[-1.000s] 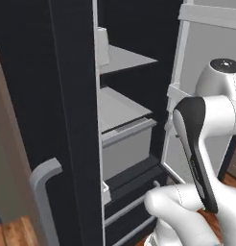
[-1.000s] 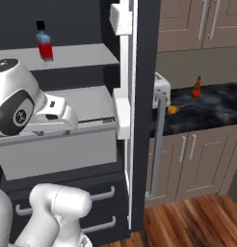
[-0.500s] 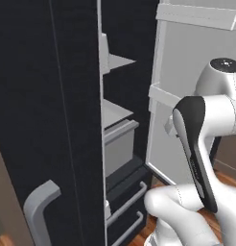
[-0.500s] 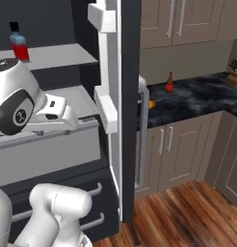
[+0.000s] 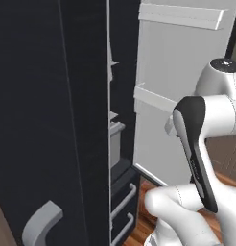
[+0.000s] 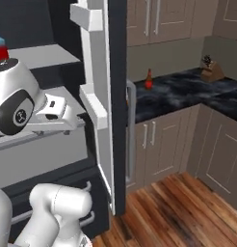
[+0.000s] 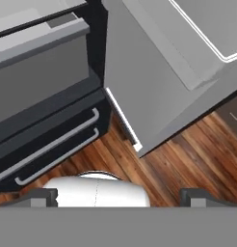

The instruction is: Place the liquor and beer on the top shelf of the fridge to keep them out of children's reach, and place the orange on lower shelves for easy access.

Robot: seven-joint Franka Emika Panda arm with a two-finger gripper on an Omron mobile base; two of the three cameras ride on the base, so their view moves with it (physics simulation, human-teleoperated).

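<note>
Two gripper (image 7: 118, 195) fingertips spread wide, empty, over wood floor (image 7: 188, 159) beside tall charcoal-black fridge (image 5: 53, 120). Squat red liquor bottle (image 6: 1, 49) on pale-grey top shelf (image 6: 41, 56); slim brown beer bottle (image 6: 149, 79) on far counter (image 6: 188, 89).

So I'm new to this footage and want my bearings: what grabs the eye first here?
The tall black fridge stands open, its white-lined door swung out beside the robot's white arm. A red liquor bottle sits on the top shelf at the far left of the right base view. Further right, a slim beer bottle stands on the dark counter.
</note>
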